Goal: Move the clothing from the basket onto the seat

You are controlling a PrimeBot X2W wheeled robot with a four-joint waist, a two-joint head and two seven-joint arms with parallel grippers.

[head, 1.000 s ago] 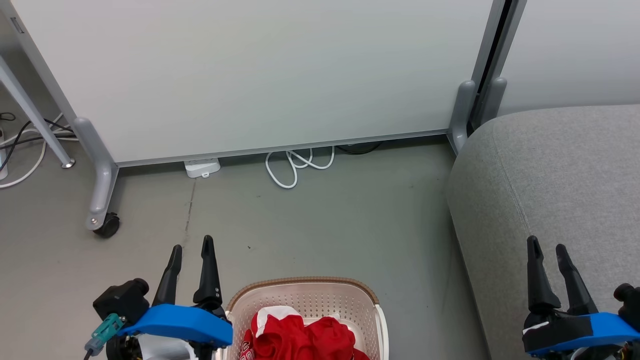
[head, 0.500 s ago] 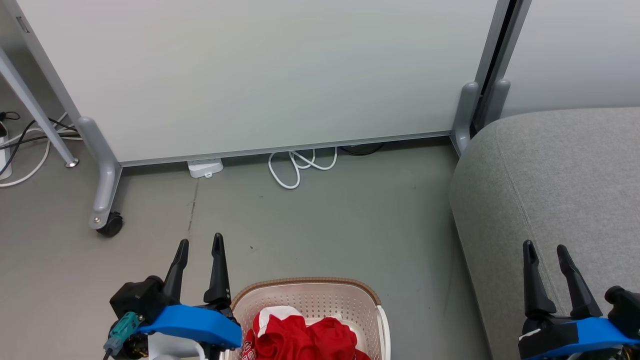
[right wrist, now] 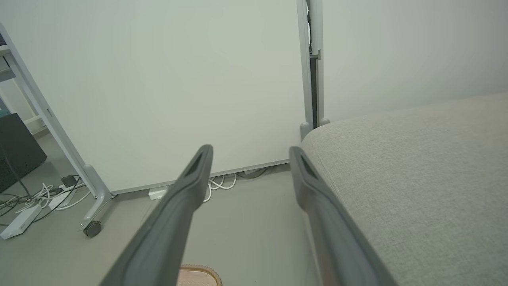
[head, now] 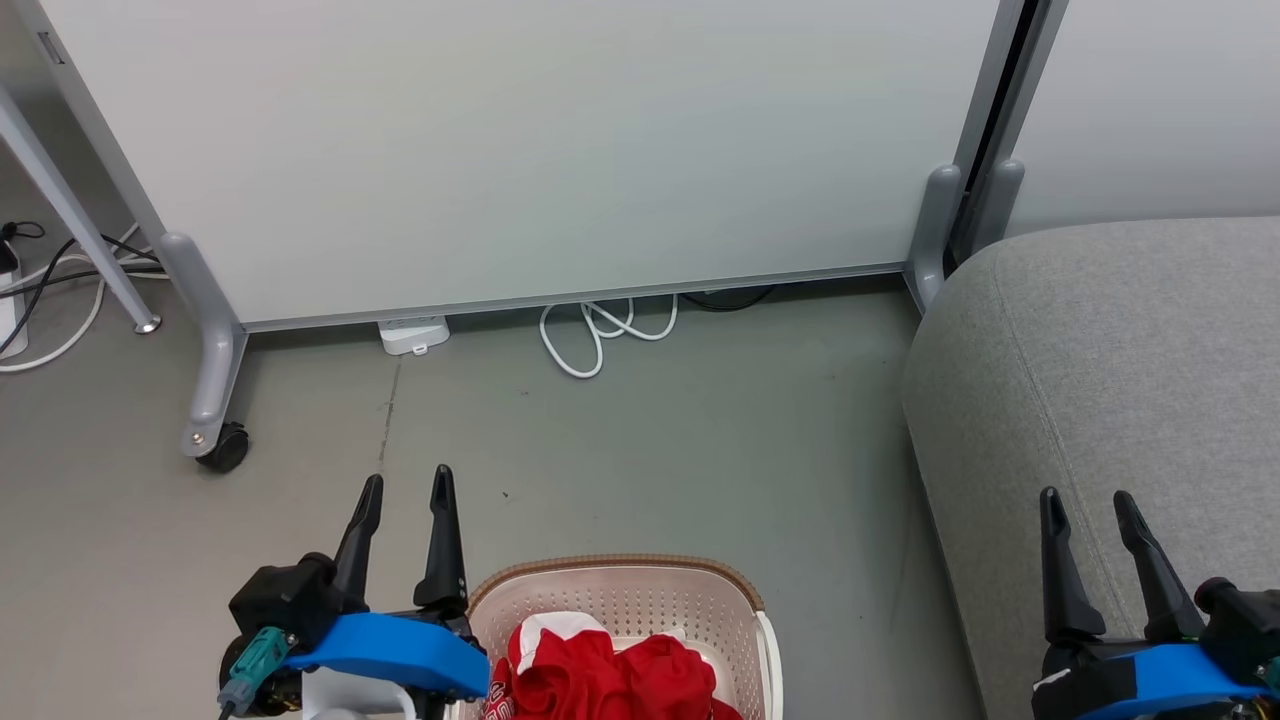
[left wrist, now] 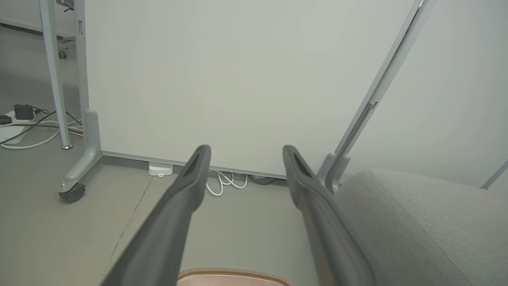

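Observation:
Red clothing with a white patch lies bunched in the cream basket, whose brown rim also shows in the left wrist view and the right wrist view. The grey seat fills the right side, with its rounded corner towards the floor. My left gripper hovers just left of the basket, open and empty. Over the seat's front part my right gripper is open and empty too. Both point at the white panel.
A white partition panel on grey wheeled legs stands across the back. A white cable loop and a power strip lie at its foot. More cables trail at the far left. Grey floor separates basket and panel.
The head view has drifted slightly. My left gripper has shifted a little right, closer to the basket. The right gripper has sunk slightly lower in view. The clothing lies as before.

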